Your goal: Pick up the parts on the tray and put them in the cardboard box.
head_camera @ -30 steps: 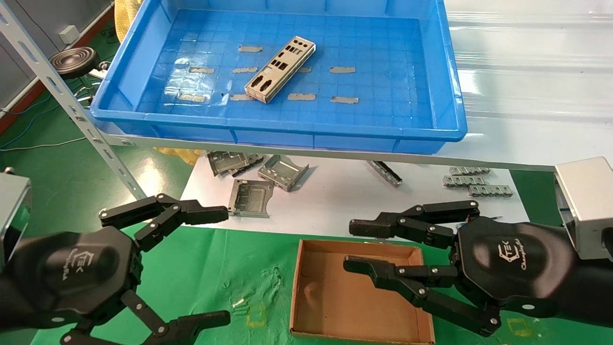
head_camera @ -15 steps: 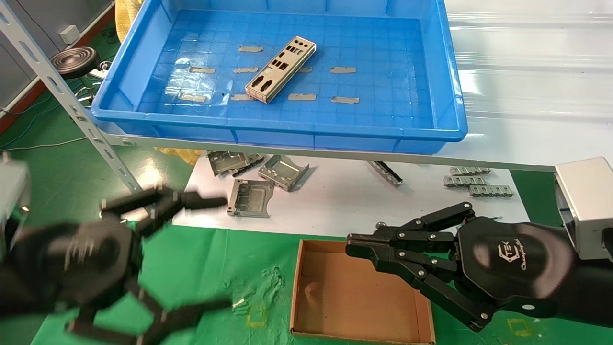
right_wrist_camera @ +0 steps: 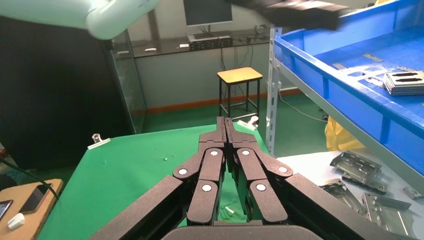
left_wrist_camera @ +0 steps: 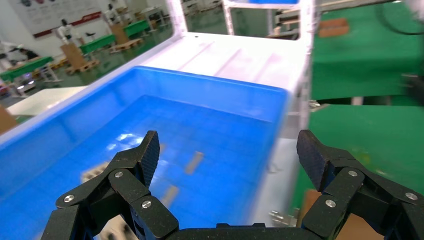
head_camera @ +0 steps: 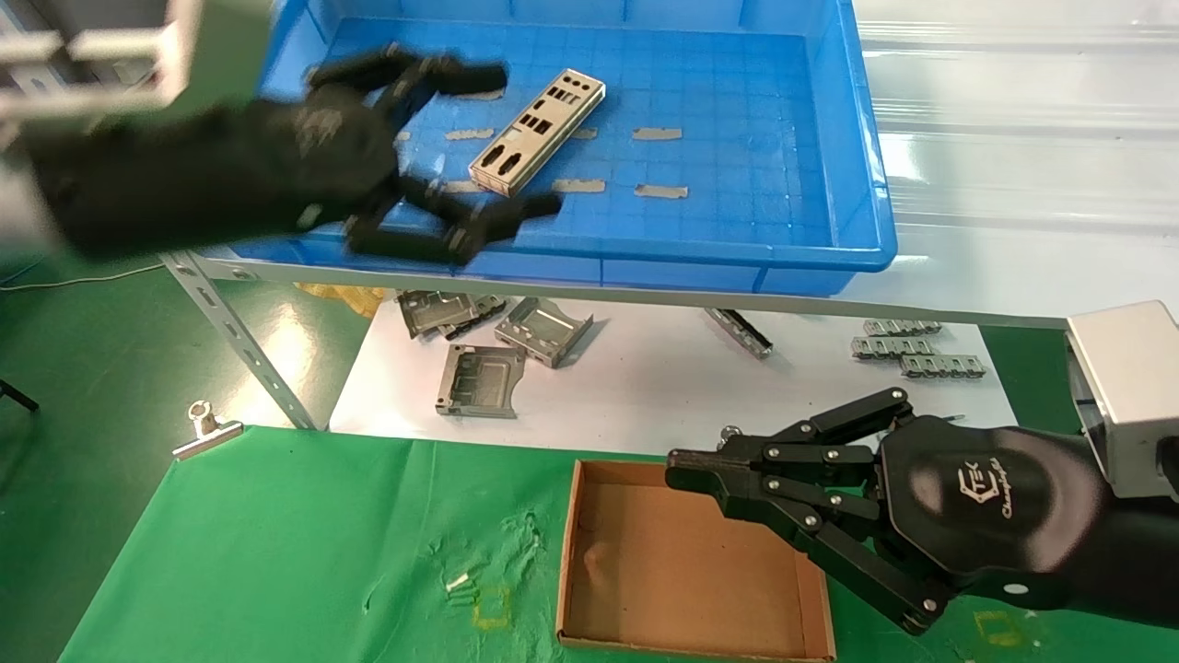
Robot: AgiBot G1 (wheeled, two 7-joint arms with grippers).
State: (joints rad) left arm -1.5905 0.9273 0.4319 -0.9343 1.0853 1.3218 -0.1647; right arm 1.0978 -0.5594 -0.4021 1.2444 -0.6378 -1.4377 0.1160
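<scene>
Partly blurred, left hand spread over tray, hiding its corner.

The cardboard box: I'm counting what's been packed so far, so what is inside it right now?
No parts show in the cardboard box; its visible floor is bare. The shut right gripper hangs over its far right corner and hides that bit.

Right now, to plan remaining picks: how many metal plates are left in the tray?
1 in view: the plate lies mid-floor of the tray, by the open left gripper. Its layered edge suggests more may be hidden underneath.
</scene>
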